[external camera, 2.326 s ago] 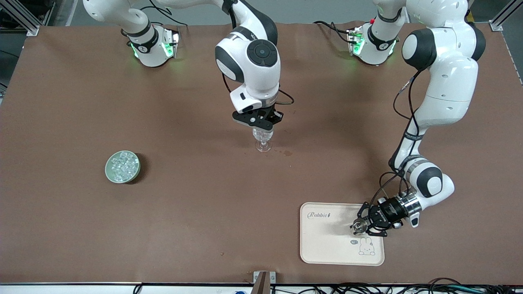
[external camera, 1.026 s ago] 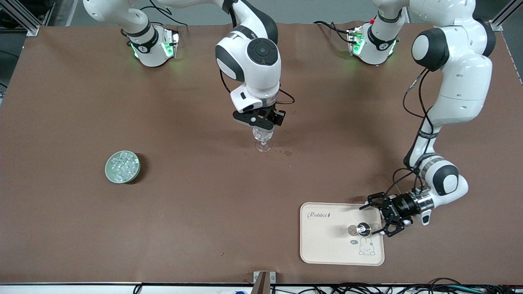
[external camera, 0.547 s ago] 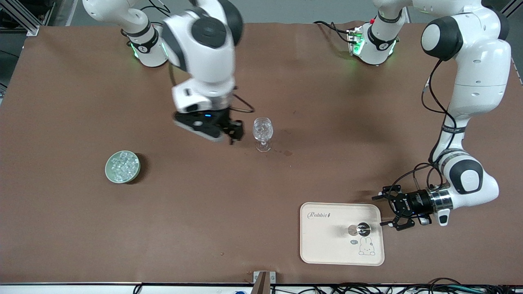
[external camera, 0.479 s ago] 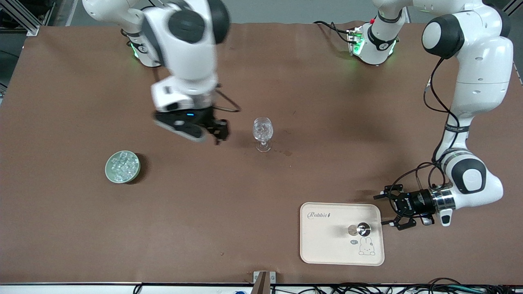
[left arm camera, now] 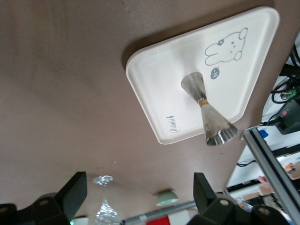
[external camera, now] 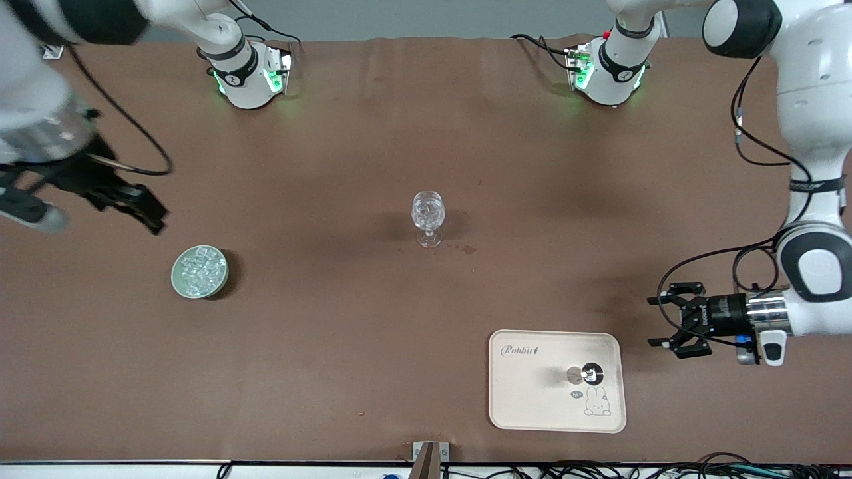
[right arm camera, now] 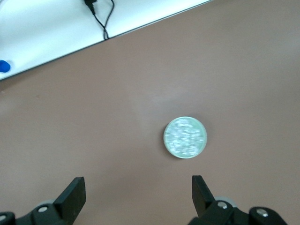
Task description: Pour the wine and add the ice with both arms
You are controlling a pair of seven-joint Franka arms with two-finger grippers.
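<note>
The ice (external camera: 199, 271) lies heaped in a small green bowl (external camera: 180, 284) toward the right arm's end of the table. The right gripper (external camera: 136, 205) hangs above the table near that bowl, fingers spread wide, holding nothing. The left gripper (external camera: 675, 319) hovers beside the cream tray (external camera: 532, 399), fingers apart and empty. A steel jigger (external camera: 583, 374) stands on the tray; the stemmed glass (external camera: 427, 217) stands mid-table.

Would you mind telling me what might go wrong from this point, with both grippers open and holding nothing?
The right gripper is blurred mid-swing near the green bowl of ice; arriving low could knock it and scatter cubes. The stemmed glass stands alone mid-table, so a returning arm could tip it. The left gripper hangs beside the tray; a sideways move could topple the upright metal jigger.
</note>
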